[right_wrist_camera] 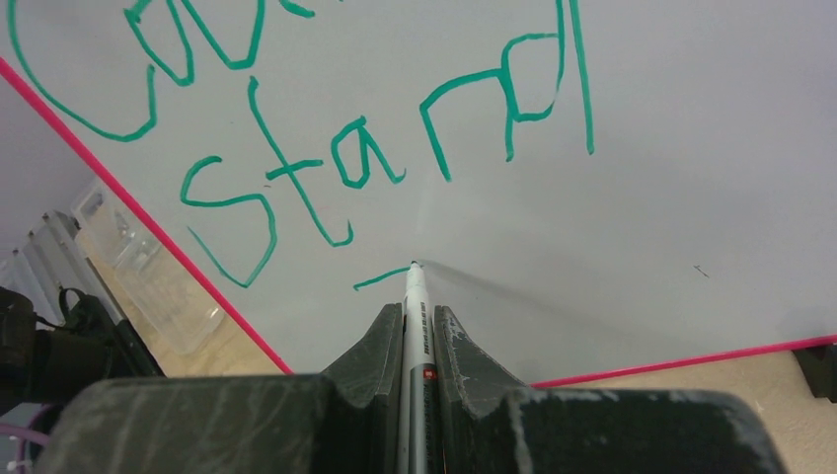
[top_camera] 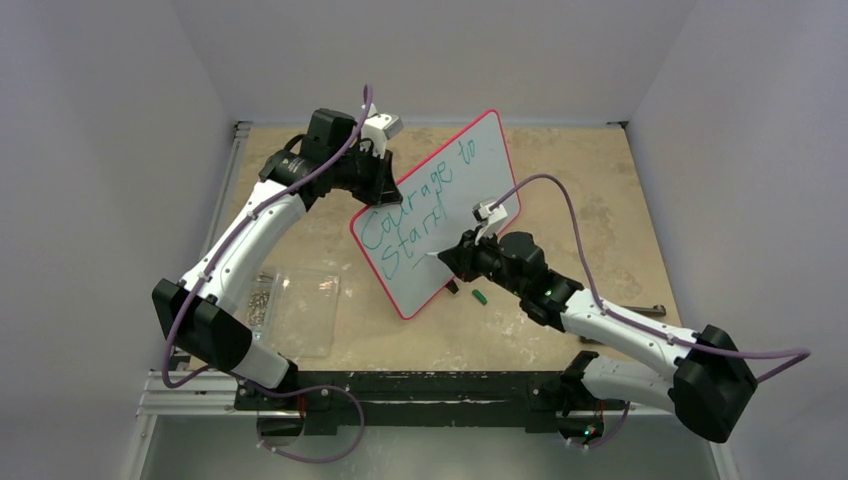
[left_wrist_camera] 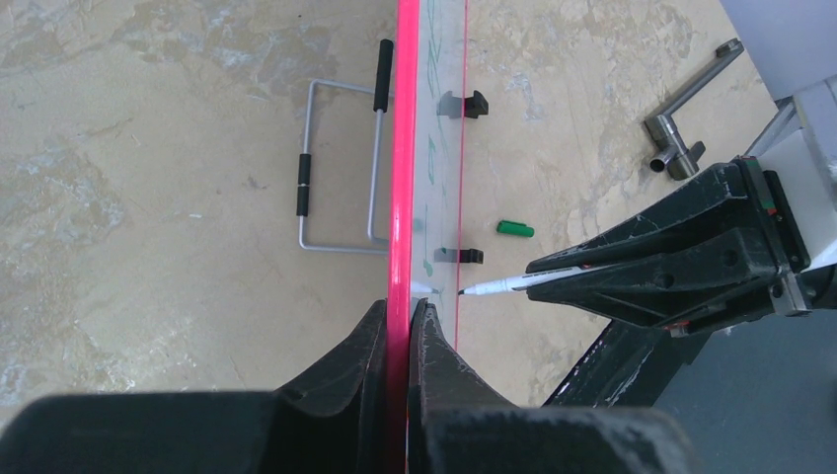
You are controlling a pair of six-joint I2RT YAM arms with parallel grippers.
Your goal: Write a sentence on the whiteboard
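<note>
The whiteboard (top_camera: 478,175), white with a red-pink rim, stands tilted on edge mid-table. The sentence (top_camera: 420,200) reads "Courage to Stand" in teal-green marker, in two lines. The word "Stand" shows in the right wrist view (right_wrist_camera: 395,148). My left gripper (left_wrist_camera: 405,308) is shut on the board's rim (left_wrist_camera: 405,148) at its upper left edge (top_camera: 372,190). My right gripper (right_wrist_camera: 413,314) is shut on a white marker (right_wrist_camera: 416,296). The marker's tip touches the board below "Stand", at the right end of a short green stroke (right_wrist_camera: 380,278). The marker also shows in the left wrist view (left_wrist_camera: 513,283).
A green marker cap (top_camera: 480,296) lies on the table by the board's lower edge. A clear plastic container (top_camera: 300,305) and small screws (top_camera: 260,300) lie at the left front. A wire stand (left_wrist_camera: 341,168) is behind the board. A metal crank (left_wrist_camera: 681,148) lies at the right.
</note>
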